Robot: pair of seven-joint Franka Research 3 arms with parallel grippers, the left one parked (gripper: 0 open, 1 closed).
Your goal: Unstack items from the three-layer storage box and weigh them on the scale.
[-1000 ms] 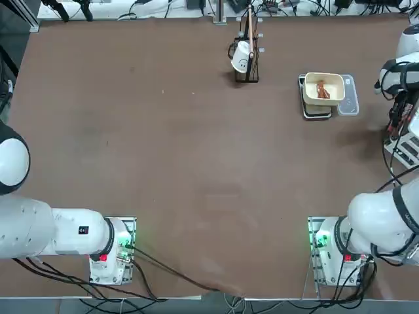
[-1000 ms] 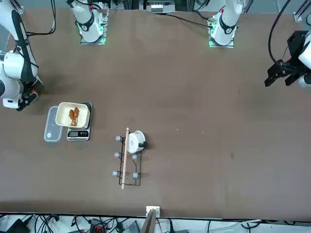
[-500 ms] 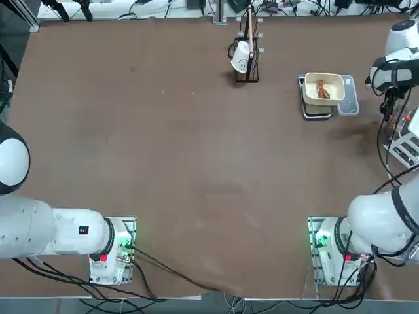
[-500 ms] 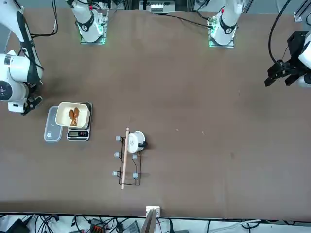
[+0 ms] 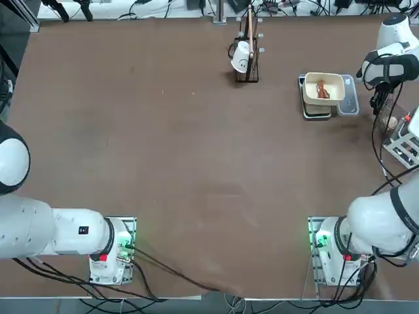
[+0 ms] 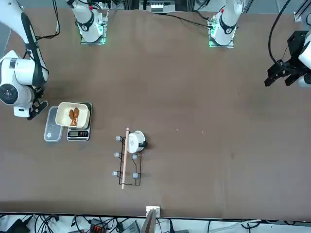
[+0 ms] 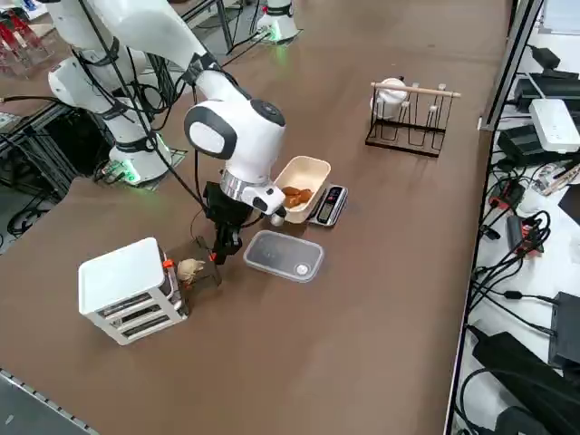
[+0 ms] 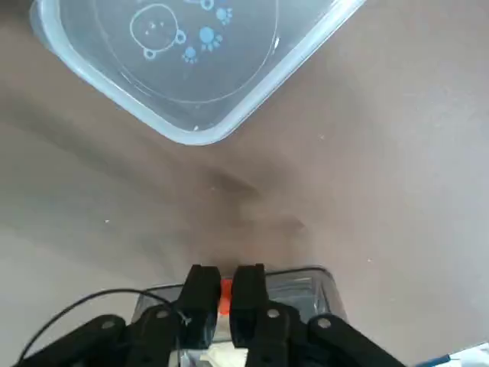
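Observation:
My right gripper [image 8: 225, 274] is shut on the small orange handle [image 8: 225, 294] of a clear drawer [image 8: 306, 287]. The drawer stands pulled out beside the white three-layer storage box [image 7: 127, 290], and a round tan item [image 7: 190, 269] lies in it. In the side view the gripper [image 7: 218, 257] points down between the box and a clear lid [image 7: 283, 256]. The grey scale [image 7: 330, 205] carries a cream bowl [image 7: 308, 167] holding a reddish-brown item [image 7: 294, 194]. From overhead, the bowl [image 5: 324, 79] and scale [image 5: 317, 111] sit left of the gripper [image 5: 381, 110].
A black wire stand [image 5: 247, 62] with a white cup [image 5: 241, 57] stands at the far middle of the table. The clear lid [image 5: 349, 98] lies flat against the scale. The storage box [image 5: 409, 140] sits at the table's right edge.
My right arm has swung away from the storage box toward the scale's side, and the clear drawer with the tan item now shows beside the box.

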